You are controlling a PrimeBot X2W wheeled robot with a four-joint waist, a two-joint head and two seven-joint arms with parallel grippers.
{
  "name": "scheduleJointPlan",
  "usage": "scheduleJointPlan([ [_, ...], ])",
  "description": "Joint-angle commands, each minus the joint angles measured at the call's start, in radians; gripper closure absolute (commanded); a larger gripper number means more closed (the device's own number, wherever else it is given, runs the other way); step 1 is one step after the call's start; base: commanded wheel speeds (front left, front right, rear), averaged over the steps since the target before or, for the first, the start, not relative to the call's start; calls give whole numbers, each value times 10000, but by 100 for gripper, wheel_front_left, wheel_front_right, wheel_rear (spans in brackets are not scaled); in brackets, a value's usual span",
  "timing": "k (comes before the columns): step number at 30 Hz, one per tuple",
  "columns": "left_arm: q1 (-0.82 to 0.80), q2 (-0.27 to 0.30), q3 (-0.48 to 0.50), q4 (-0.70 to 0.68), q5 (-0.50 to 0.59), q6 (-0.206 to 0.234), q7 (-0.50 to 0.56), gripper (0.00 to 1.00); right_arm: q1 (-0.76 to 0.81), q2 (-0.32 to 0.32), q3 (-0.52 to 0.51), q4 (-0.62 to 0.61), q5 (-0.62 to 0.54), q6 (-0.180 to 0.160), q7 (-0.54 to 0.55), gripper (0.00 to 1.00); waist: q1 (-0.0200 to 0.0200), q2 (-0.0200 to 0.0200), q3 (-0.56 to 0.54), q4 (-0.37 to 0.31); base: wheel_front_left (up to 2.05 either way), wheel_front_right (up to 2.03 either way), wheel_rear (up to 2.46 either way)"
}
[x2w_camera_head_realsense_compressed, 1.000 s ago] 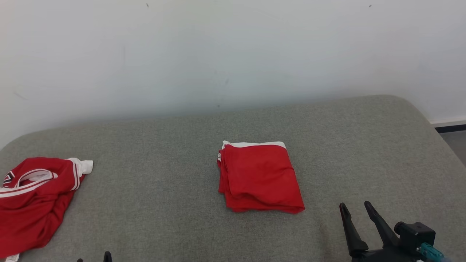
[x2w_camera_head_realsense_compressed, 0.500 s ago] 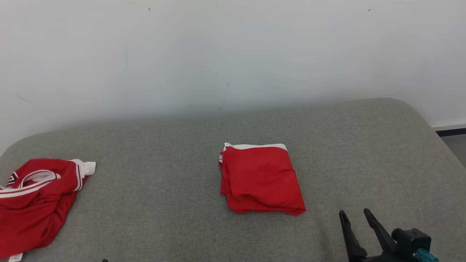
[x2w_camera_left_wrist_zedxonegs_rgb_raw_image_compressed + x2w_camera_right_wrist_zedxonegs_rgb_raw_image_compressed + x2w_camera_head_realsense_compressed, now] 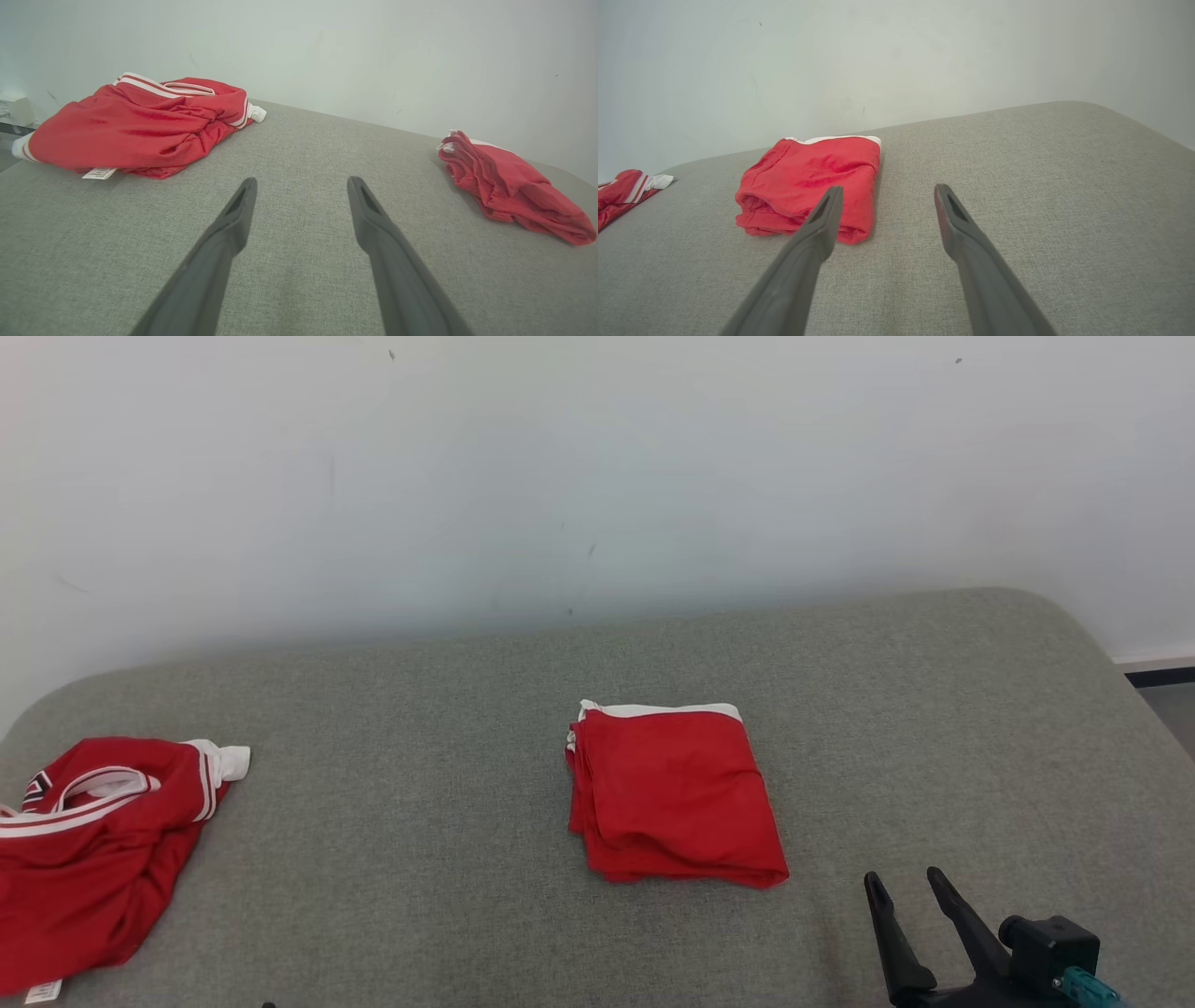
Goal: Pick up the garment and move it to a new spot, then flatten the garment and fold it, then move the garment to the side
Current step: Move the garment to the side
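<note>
Nearest the robot, the right end effector [image 3: 901, 877] hangs low over the front right part of the worktop [image 3: 420, 896], its two dark fingers apart and holding nothing. Its wrist view looks between those spread fingers [image 3: 888, 189] at bare grey fabric, with the left fingertip overlapping the near corner of the folded red garment [image 3: 808, 182]. The left end effector [image 3: 301, 179] is likewise spread wide and empty above bare cloth.

The folded red garment [image 3: 672, 793] lies flat near the middle of the worktop, a rough square with a white band along its far edge. The left wrist view adds its side [image 3: 509, 186], where several stacked layers show. Well apart from it, at the robot's left, a crumpled red jersey [image 3: 93, 840] with white stripes sits near the worktop's left edge. From the left wrist it appears as a heap [image 3: 135, 126] with a white label [image 3: 98, 173] at its near edge.

The worktop is covered in grey woven fabric with rounded far corners. Behind it stands a plain pale wall [image 3: 597, 476]. The head view catches a dark skirting strip [image 3: 1158, 677] at far right, and the left wrist view a small white box [image 3: 14, 109] at far left.
</note>
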Motion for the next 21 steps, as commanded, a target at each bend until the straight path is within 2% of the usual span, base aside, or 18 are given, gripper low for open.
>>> scheduleJointPlan([
  [1, 89, 13, 7, -40, -117, 3, -36, 0, -50, -49, 9, 28, 77, -24, -17, 0, 0, 0, 6, -21, 0, 0, 0],
  [16, 0, -8, -131, -29, -48, 3, -36, 0, -208, -56, -210, 76, 189, -24, 207, 0, 0, 0, 78, 120, 0, 0, 0],
  [21, -54, -26, -300, -89, -11, 3, -36, 0, -713, -197, -295, 78, 526, -24, 1356, 0, 0, 0, 181, 311, 0, 0, 0],
])
